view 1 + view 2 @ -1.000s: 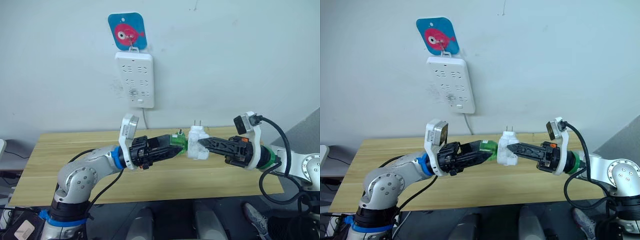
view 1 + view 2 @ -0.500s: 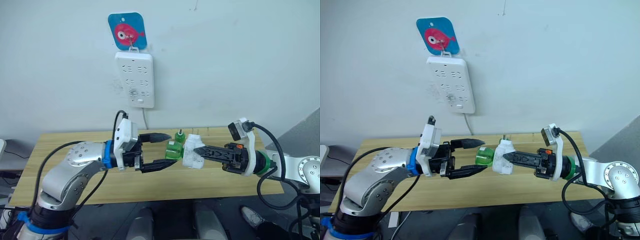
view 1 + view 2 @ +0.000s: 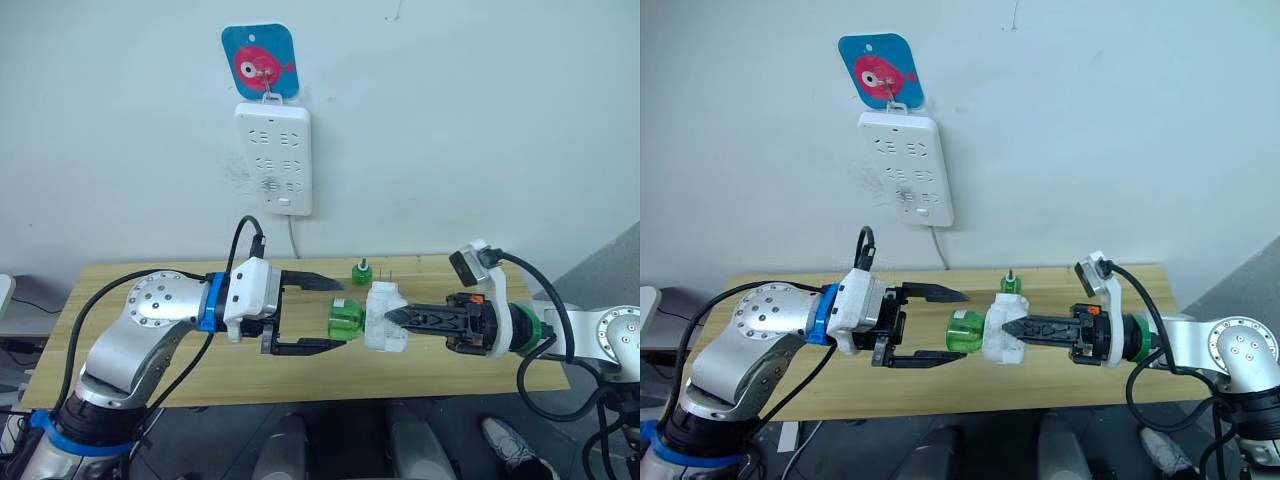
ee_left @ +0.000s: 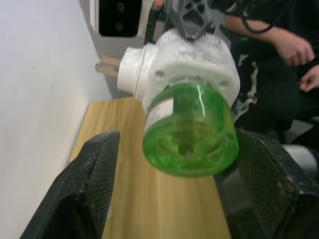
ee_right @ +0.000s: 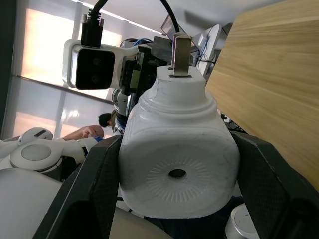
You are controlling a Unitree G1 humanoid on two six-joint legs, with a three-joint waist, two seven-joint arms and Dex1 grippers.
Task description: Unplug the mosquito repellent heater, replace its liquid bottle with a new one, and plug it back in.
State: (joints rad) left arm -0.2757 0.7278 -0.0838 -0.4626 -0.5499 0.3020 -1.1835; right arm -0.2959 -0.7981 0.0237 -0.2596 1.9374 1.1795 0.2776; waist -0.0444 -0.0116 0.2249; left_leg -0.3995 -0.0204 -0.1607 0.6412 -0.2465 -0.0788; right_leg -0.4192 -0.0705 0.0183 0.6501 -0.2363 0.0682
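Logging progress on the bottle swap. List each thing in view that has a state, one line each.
mosquito repellent heater: unplugged, held in the air.
green bottle: attached to the heater.
second green bottle: upright on the table.
left gripper: fingers open around the attached bottle.
right gripper: shut on the heater.

Left gripper (image 3: pixel 322 314) fingers spread wide around the green liquid bottle (image 3: pixel 346 319); the bottle's near end lies between the fingertips, with a free gap only on its left in the left wrist view. Right gripper (image 3: pixel 394 319) clamps the mosquito repellent heater (image 3: pixel 384 317), blocking approach from the right. Second green bottle (image 3: pixel 361 271) stands on the table (image 3: pixel 130 300) just behind, near the upper finger's path. Power strip (image 3: pixel 274 157) on the wall hangs well above.
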